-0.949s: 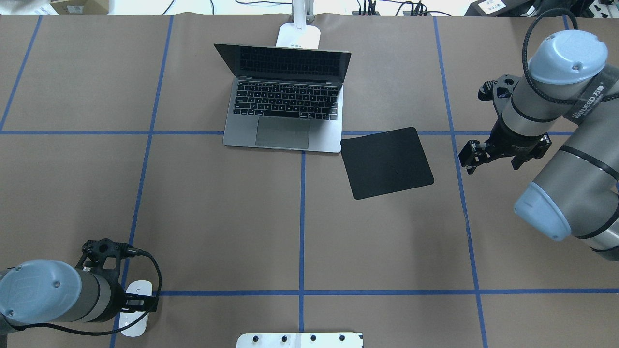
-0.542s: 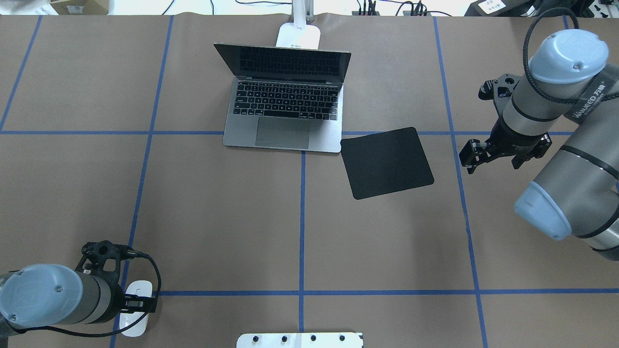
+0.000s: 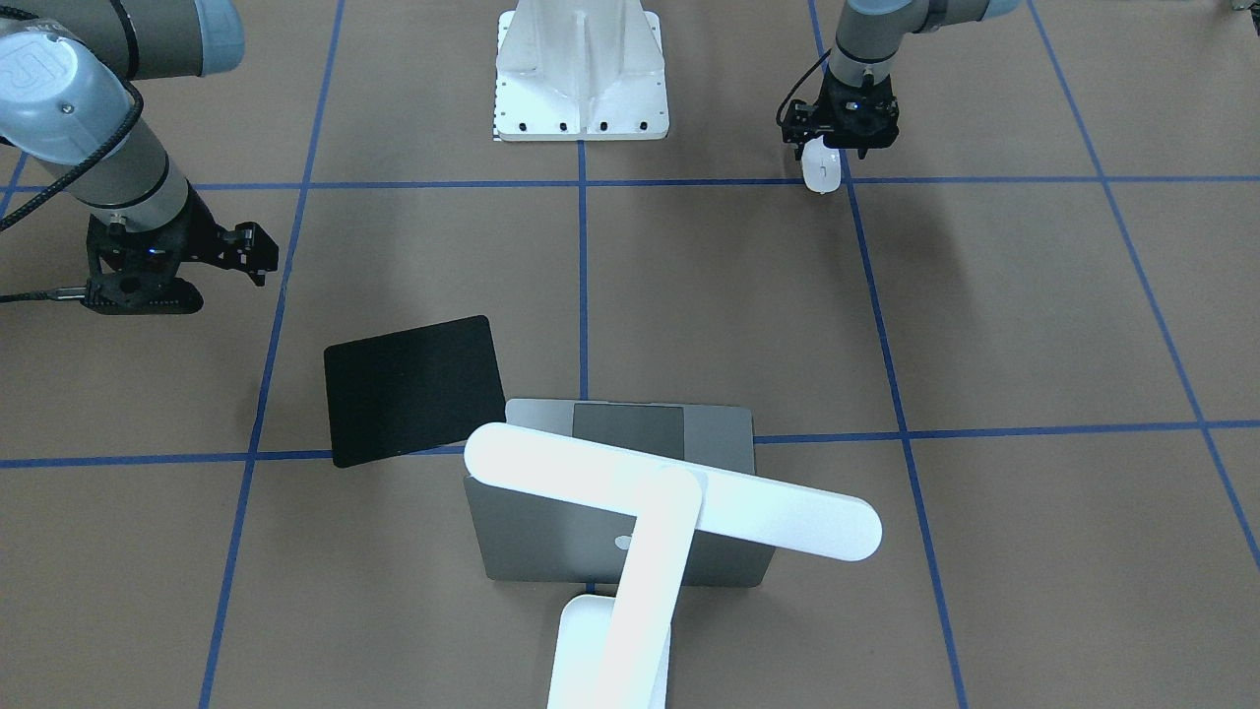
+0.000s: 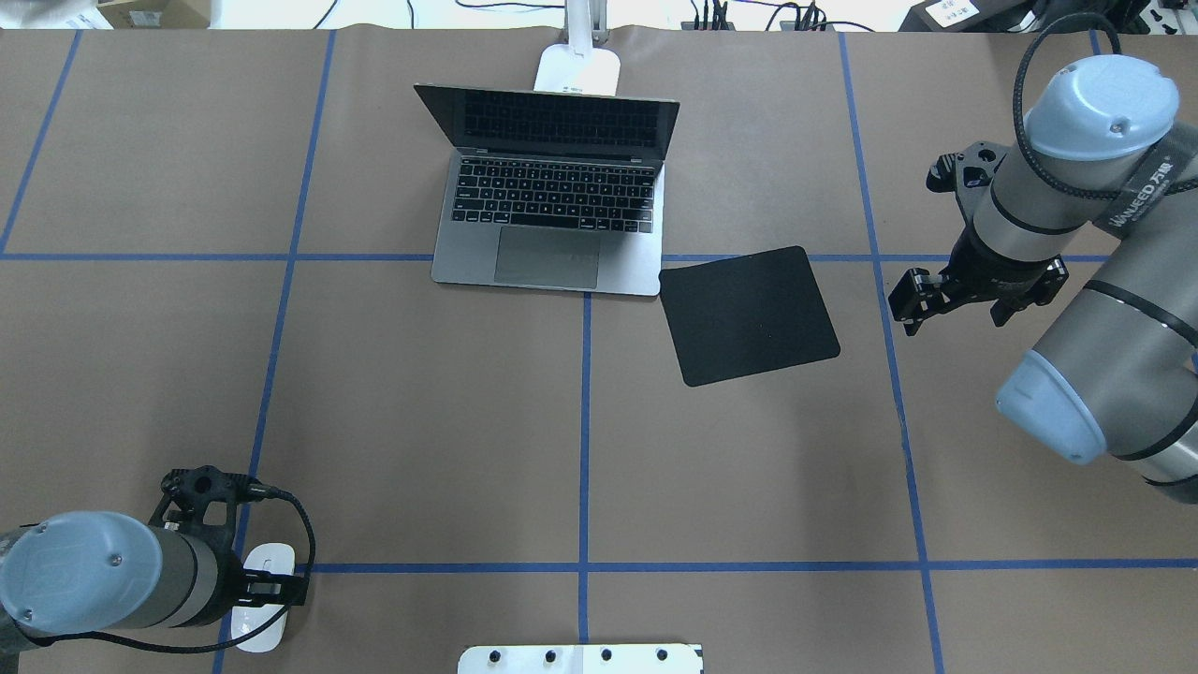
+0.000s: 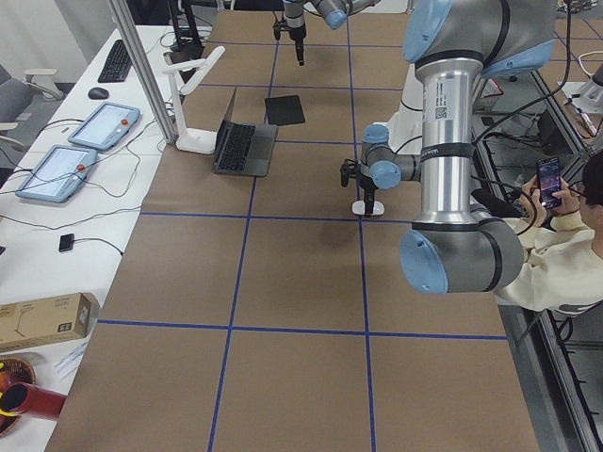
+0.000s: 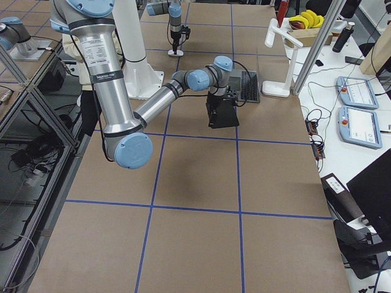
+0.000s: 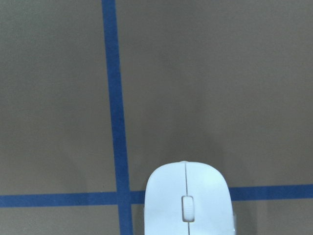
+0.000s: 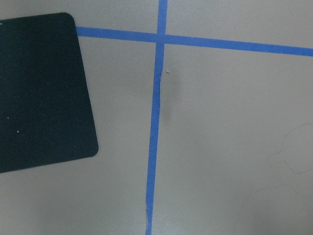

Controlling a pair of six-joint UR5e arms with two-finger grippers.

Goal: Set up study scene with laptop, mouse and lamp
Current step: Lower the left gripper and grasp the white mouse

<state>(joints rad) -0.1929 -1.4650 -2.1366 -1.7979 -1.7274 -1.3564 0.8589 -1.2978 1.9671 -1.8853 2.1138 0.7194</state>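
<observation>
The white mouse (image 4: 263,613) lies on the table at a blue tape crossing, front left; it also shows in the front view (image 3: 820,173) and fills the bottom of the left wrist view (image 7: 187,200). My left gripper (image 4: 273,589) is down over its middle, fingers wide open astride it. The open dark-grey laptop (image 4: 547,215) stands at the far middle. The white lamp (image 3: 669,497) stands behind it, its bar head over the lid. My right gripper (image 4: 906,304) hovers open and empty, right of the flat black pad (image 4: 749,314).
The black pad lies just right of the laptop's front corner, and its corner shows in the right wrist view (image 8: 39,88). A white ribbed pedestal (image 3: 581,69) stands at the robot's table edge. Blue tape lines grid the brown table (image 4: 421,421).
The left arm is still over the mouse. The mouse, laptop, pad and right arm have not moved.
</observation>
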